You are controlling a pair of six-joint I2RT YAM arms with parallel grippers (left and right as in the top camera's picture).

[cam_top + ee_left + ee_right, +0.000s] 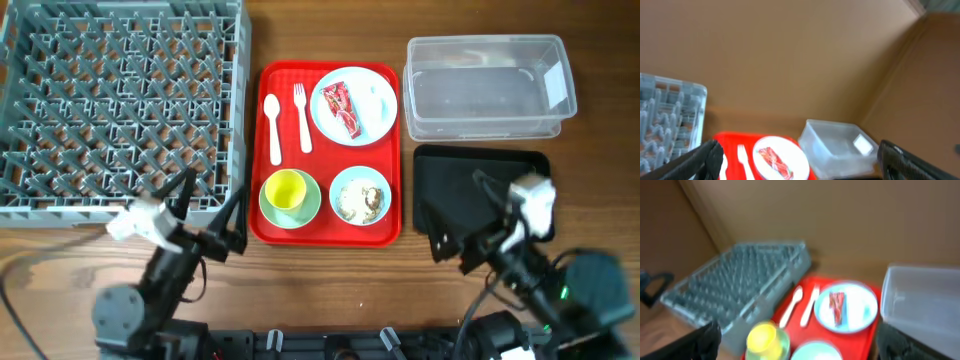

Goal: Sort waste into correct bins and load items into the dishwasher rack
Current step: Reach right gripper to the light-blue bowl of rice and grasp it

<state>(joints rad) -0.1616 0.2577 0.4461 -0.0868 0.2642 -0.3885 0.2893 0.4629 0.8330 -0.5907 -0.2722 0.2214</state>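
Red wrapper (343, 108) lies unsorted on plate (375, 100); left gripper (800, 150) and right gripper (797, 334) spread empty; I judge grasping it next

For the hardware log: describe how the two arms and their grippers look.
The left arm and right arm are matte black, each with a white block at the wrist and thin black cables. The fingers are black and tapered. A small green light shows on the right arm's base.
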